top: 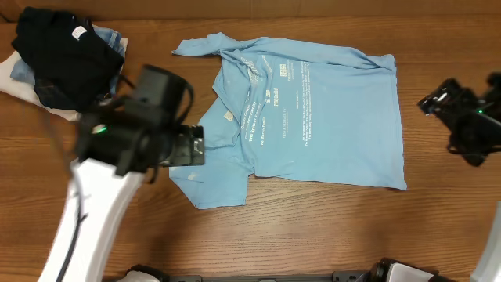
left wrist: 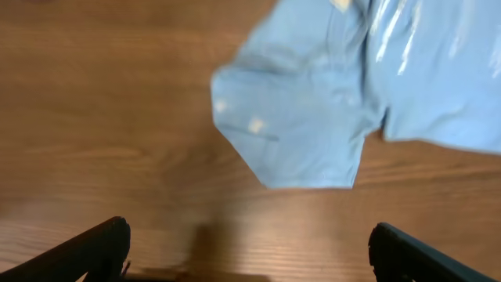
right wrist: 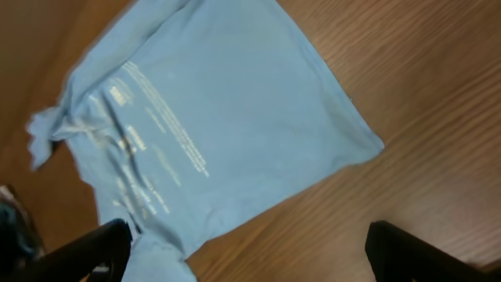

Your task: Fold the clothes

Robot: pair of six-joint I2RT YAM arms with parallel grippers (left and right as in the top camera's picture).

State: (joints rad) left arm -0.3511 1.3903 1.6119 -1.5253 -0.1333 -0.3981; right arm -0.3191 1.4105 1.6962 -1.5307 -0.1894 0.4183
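Blue shirt [top: 313,117] spread at table [top: 313,235] centre.
Open wood at 6 and 3 o'clock; left fingers [left wrist: 94,247] and right fingers [right wrist: 415,251] gape wide, holding nothing; sleeve edges rumpled at 9.

Overhead: left arm [top: 94,188] motion-blurred; lettering on the shirt [top: 329,117] too small to read. Left wrist view: shirt blurred, cut by top and right edges. Both fingers of the left end effector [left wrist: 246,241] cropped at the bottom edges.
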